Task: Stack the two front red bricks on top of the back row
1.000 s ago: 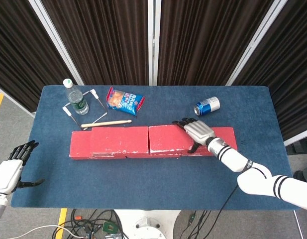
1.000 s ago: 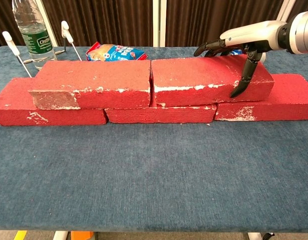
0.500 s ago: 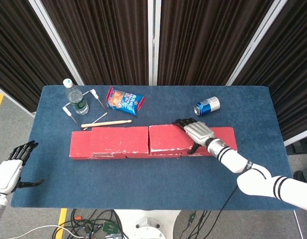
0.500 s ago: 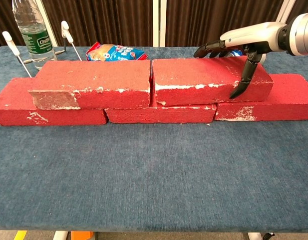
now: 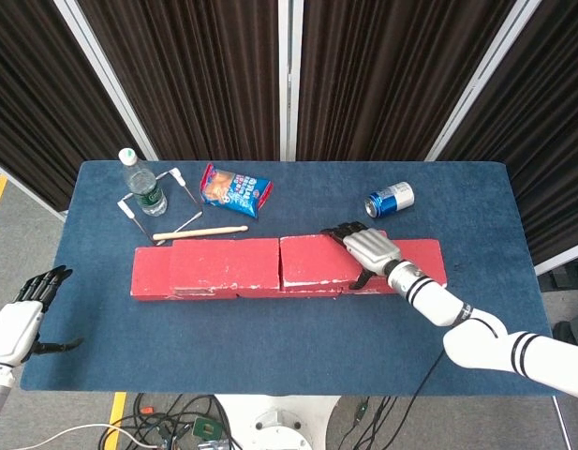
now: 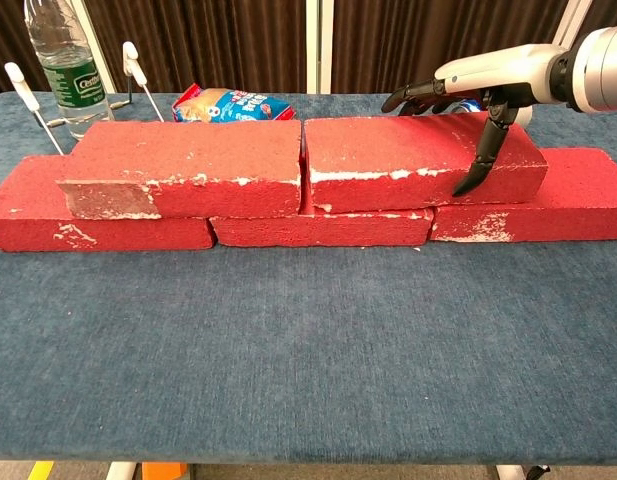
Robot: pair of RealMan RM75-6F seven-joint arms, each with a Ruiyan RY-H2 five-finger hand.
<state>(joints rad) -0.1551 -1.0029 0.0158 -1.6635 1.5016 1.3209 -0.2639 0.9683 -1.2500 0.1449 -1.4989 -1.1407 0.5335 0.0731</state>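
Note:
Two red bricks lie side by side on a lower row of three red bricks [image 6: 578, 195]. The left upper brick [image 6: 188, 165] [image 5: 223, 262] has no hand touching it. My right hand [image 6: 478, 85] [image 5: 371, 248] grips the right end of the right upper brick [image 6: 388, 160] [image 5: 312, 260], with the fingers over its top back edge and the thumb [image 6: 481, 160] down its front face. The two upper bricks nearly touch at the middle. My left hand [image 5: 22, 314] hangs open beyond the table's front left corner, holding nothing; only the head view shows it.
Behind the bricks are a water bottle [image 5: 141, 183], a wire stand with white tips [image 5: 181, 192], a wooden stick [image 5: 200, 232], a snack bag [image 5: 235, 189] and a blue can [image 5: 390, 200]. Blue cloth [image 6: 308, 350] covers the table in front of the bricks.
My right hand has slid a little to the left along the right upper brick, thumb included. The brick has barely shifted. The left hand has not moved.

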